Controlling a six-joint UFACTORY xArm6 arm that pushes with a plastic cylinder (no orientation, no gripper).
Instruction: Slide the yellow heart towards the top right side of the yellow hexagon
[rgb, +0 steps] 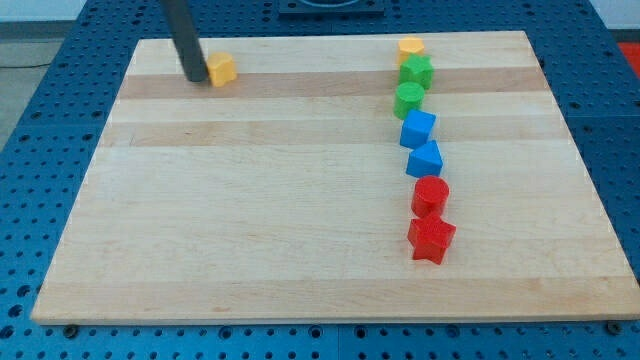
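No claw, just a rod: my tip (193, 77) sits far left, touching the yellow heart (222, 69) immed. to its right, holding nothing. Yellow hexagon (410, 47) well apart, far right.

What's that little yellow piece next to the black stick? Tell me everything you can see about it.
The yellow block is small, chunky and looks like plastic; its shape is hard to make out here. It lies flat on the wooden board, near the view's top left, far from the other blocks. My tip stands right at its left side, touching or nearly so.
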